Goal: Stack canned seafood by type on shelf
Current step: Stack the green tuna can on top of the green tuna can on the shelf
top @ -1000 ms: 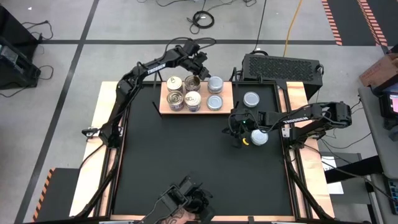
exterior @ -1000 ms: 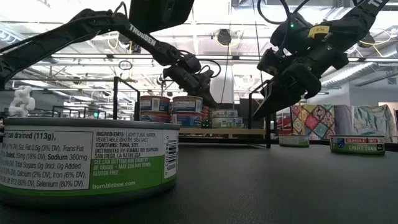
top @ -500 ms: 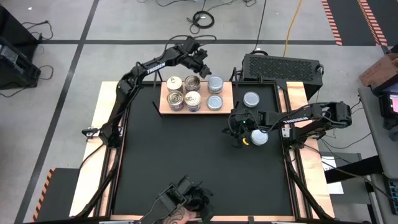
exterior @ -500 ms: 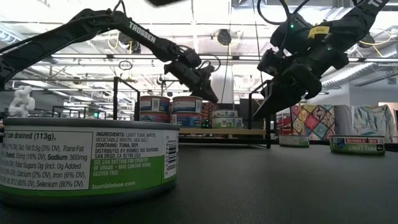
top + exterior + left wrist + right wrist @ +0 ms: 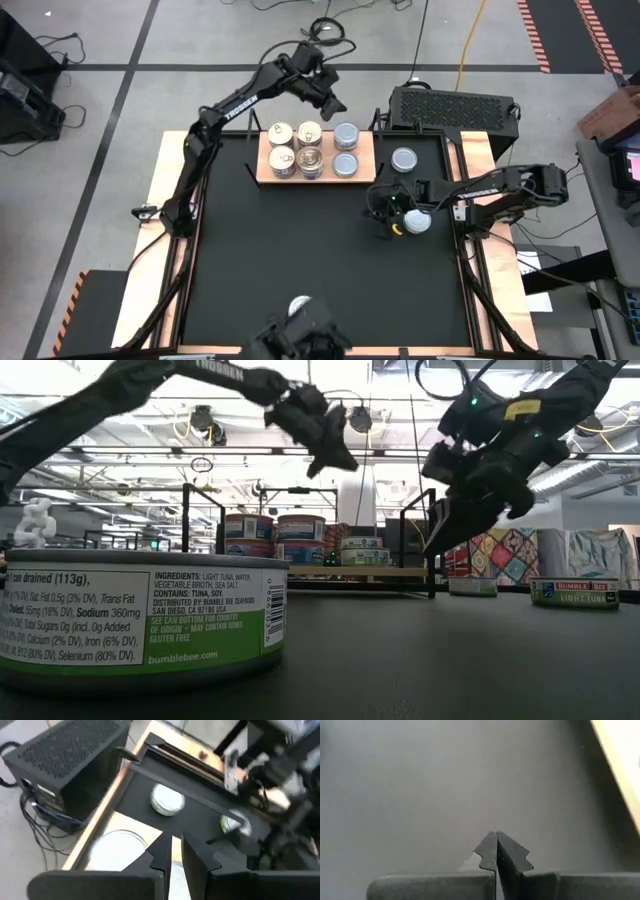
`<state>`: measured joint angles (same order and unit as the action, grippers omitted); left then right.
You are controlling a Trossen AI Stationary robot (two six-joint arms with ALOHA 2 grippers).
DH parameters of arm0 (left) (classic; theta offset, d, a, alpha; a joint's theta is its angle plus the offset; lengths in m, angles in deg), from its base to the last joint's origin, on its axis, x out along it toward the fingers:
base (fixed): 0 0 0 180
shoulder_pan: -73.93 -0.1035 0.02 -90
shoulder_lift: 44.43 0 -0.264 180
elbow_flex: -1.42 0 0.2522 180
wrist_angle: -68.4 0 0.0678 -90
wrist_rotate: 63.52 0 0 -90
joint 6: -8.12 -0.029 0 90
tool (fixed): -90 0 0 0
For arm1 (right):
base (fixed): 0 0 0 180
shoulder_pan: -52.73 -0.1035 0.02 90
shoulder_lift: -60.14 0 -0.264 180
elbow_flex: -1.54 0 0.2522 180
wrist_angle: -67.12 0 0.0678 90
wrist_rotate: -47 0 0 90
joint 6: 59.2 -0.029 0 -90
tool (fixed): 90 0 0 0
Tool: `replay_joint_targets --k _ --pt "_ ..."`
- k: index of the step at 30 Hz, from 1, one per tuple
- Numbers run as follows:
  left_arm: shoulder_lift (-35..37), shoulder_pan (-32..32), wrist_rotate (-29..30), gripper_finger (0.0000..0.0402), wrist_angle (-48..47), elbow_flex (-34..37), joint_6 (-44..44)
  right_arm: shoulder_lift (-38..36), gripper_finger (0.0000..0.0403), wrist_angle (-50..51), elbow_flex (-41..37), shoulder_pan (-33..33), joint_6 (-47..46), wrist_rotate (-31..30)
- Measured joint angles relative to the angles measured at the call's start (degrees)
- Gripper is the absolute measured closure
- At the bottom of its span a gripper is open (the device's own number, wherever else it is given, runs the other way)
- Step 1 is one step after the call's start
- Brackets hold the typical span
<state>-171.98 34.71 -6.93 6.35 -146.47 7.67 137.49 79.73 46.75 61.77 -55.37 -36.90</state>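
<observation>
Several round metal tins [image 5: 310, 150], pale wooden shelf [image 5: 365, 150], matte black tabletop [image 5: 300, 240]

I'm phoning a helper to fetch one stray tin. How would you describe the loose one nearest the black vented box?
Start at the black vented box behind the table's far right corner. On the black tabletop just in front of it, right of the wooden shelf, sits a tin. Unlike the shelf tins, it stands alone, plain silvery-blue top up.

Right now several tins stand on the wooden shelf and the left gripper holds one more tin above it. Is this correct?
Not quite. Several tins do stand on the shelf, but the left gripper holds nothing. The left wrist view shows its fingers with only a narrow empty gap between them.
</observation>
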Motion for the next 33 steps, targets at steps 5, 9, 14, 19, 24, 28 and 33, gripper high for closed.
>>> replay_joint_targets --k 5,9,14,19,24,28,33 --pt "4.7 5.1 2.0 0.0359 -10.2 0.0 -7.1 -3.3 0.0403 1.1 0.0 -2.9 -1.6 0.1" --pt "7.8 10.8 2.2 0.0359 -20.1 0.0 -13.7 -6.2 0.0403 1.1 0.0 -6.2 -3.4 0.0" --pt "8.5 20.4 2.4 0.0360 -31.9 0.1 -16.8 -9.1 0.0403 0.1 0.0 -11.1 -7.5 -0.1" --pt "8.6 32.1 2.5 0.0377 -32.8 4.2 -16.3 -10.0 0.0403 -3.0 0.0 -17.7 -11.9 -1.7" --pt "8.6 42.0 2.5 0.0396 -30.5 11.8 -9.3 -10.0 0.0403 -4.8 0.0 -25.1 -14.6 -5.5" --pt "8.5 48.7 5.2 0.0396 -28.5 18.2 -1.0 -10.0 0.0403 -4.8 0.0 -29.6 -16.4 -8.7" --pt "8.4 55.0 6.7 0.0396 -29.1 26.7 4.2 -10.0 0.0403 -6.9 0.0 -32.5 -20.7 -13.7"
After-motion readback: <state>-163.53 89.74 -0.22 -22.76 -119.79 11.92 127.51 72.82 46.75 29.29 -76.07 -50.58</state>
